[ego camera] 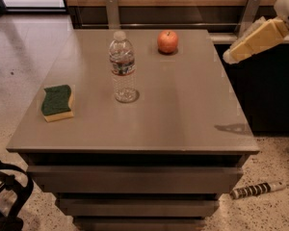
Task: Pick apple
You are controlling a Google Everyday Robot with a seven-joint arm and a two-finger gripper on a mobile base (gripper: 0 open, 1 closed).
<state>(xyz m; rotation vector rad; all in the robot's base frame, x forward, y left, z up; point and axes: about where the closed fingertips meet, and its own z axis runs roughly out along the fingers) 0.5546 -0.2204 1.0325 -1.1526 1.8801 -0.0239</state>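
The apple [167,41] is small, round and red-orange, with a stem dimple on top. It sits on the grey table [183,109] near the far edge, right of centre. My gripper [229,56] is cream-coloured and reaches in from the upper right. It hovers just past the table's right edge, to the right of the apple and apart from it. It holds nothing that I can see.
A clear water bottle [122,67] stands upright near the table's middle, left of and nearer than the apple. A green and yellow sponge [57,102] lies at the left. A wooden wall with metal brackets [112,9] runs behind. A power strip [256,189] lies on the floor.
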